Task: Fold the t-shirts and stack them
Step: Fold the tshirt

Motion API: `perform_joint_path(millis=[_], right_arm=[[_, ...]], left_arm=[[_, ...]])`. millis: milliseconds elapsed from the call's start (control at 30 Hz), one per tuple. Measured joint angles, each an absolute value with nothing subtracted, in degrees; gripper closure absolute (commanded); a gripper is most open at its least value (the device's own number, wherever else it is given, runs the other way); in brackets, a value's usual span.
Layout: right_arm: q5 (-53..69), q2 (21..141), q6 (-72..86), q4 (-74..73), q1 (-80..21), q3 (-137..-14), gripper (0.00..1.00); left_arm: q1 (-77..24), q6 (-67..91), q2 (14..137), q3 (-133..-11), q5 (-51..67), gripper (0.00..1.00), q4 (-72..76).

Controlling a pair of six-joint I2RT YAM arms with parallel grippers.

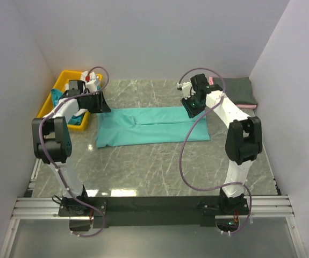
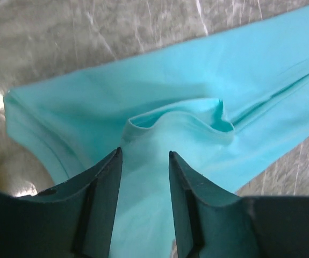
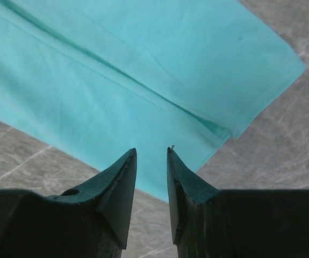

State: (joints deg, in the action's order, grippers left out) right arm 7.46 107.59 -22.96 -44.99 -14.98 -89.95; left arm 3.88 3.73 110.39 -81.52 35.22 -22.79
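Observation:
A sea-green t-shirt (image 1: 151, 126) lies folded into a long strip across the middle of the marble table. My left gripper (image 1: 101, 103) hovers over its left end. In the left wrist view that gripper (image 2: 143, 153) is open, and a raised fold of the t-shirt (image 2: 197, 80) lies loose below and beyond the jaws. My right gripper (image 1: 191, 110) hangs over the strip's right end. In the right wrist view it (image 3: 151, 151) is open with nothing between the jaws, just above the near edge of the cloth (image 3: 116, 70). More folded t-shirts (image 1: 239, 88), dark grey on pink, sit stacked at the back right.
A yellow bin (image 1: 63, 80) stands at the back left, behind the left arm, with teal cloth (image 1: 79, 119) and something white in it. Walls close in on three sides. Grey marble table (image 1: 159, 166) shows in front of the strip.

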Motion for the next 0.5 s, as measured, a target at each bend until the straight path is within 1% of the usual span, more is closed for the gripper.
perform_joint_path(millis=[167, 267, 333, 400, 500], right_arm=[[7.64, 114.5, -21.89, -44.34, -14.72, -96.99, 0.67], [8.29, 117.21, -21.23, -44.27, -14.72, -98.91, 0.69], [8.75, 118.06, -20.73, -44.4, -14.72, -99.44, 0.7], [8.97, 118.48, -20.36, -44.58, -14.72, -99.72, 0.7], [9.17, 118.5, -20.12, -44.6, -14.72, -99.77, 0.7]], left_arm=[[2.35, 3.73, 102.48, -74.81, 32.71, 0.56, -21.26], [0.19, 3.86, 98.96, -72.47, 32.53, 0.59, -19.9], [-1.37, 4.4, 98.59, -72.36, 32.42, 0.59, -18.92], [-2.7, 5.78, 99.13, -72.31, 31.88, 0.56, -17.74], [-3.18, 7.81, 100.36, -72.31, 30.63, 0.55, -15.77]])
